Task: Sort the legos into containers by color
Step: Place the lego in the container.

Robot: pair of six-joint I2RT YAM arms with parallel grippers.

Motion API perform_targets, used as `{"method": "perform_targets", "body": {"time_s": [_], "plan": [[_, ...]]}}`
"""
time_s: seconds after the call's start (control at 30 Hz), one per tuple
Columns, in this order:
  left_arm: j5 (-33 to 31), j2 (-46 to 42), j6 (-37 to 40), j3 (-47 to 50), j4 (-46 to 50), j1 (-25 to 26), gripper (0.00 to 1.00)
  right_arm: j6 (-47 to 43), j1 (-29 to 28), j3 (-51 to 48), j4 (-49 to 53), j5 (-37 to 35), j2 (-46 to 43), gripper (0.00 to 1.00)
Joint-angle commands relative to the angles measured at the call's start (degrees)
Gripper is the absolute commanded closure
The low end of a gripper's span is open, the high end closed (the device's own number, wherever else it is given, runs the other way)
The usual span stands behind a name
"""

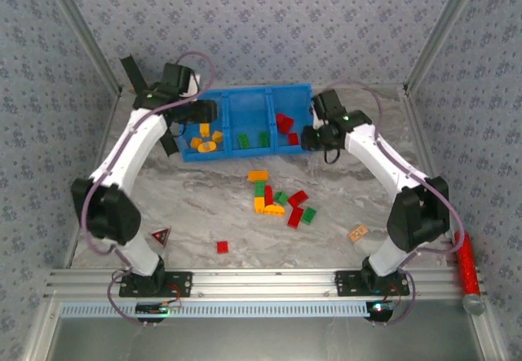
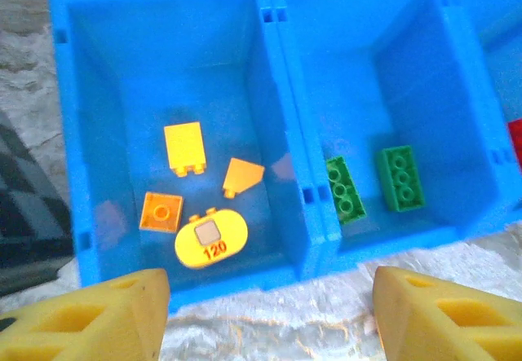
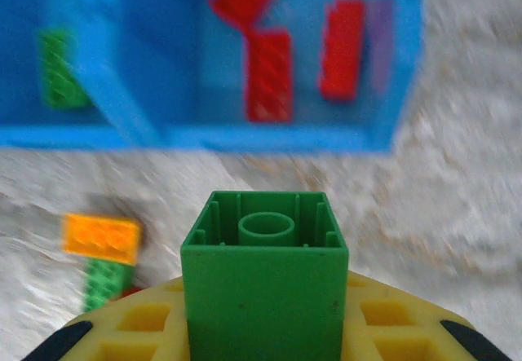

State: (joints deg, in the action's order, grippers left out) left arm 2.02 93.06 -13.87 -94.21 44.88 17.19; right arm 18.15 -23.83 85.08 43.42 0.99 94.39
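Observation:
The blue containers bin [image 1: 269, 92] stands at the back of the table. My left gripper [image 1: 200, 125] hovers over its left compartment; in the left wrist view it [image 2: 265, 320] is open with nothing between the yellow fingertips [image 2: 90, 312]. Below lie several orange-yellow legos [image 2: 210, 240], and two green legos [image 2: 400, 178] rest in the middle compartment. My right gripper [image 1: 312, 138] is at the bin's right end, shut on a green square brick [image 3: 265, 288] held hollow side up. Red legos [image 3: 269, 74] lie in the right compartment ahead of it.
A loose pile of red, green and orange bricks [image 1: 277, 198] lies mid-table, with a lone red brick [image 1: 222, 247] nearer. A tan tile [image 1: 357, 232] sits at the right, a red glittery cylinder [image 1: 468, 265] on the right frame rail, a red triangular piece [image 1: 161, 235] by the left base.

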Motion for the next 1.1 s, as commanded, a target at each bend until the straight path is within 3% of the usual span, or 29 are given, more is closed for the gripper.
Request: {"method": "perform_targets", "body": {"time_s": [0.0, 0.27, 0.5, 0.8, 1.07], "plan": [[1.4, -5.8, 0.9, 6.5, 2.9, -0.1, 0.32, -2.2, -3.1, 9.4, 5.0, -1.9, 6.2, 0.75], [3.4, -23.7, -4.9, 26.0, 5.1, 0.7, 0.31, -5.3, -9.8, 33.0, 9.7, -3.5, 22.6, 0.75], [6.0, -32.4, -10.8, 35.7, 6.2, 3.0, 0.31, -6.8, -13.0, 44.5, 11.1, -4.2, 33.3, 0.75], [7.3, -34.2, -20.1, 43.8, 1.5, 12.1, 0.31, -7.0, -13.9, 46.7, 6.6, -2.9, 41.0, 0.75], [8.0, -28.5, -27.4, 45.7, -5.5, 20.4, 0.31, -9.8, -14.8, 49.9, 7.6, -6.7, 47.1, 0.74]]}}
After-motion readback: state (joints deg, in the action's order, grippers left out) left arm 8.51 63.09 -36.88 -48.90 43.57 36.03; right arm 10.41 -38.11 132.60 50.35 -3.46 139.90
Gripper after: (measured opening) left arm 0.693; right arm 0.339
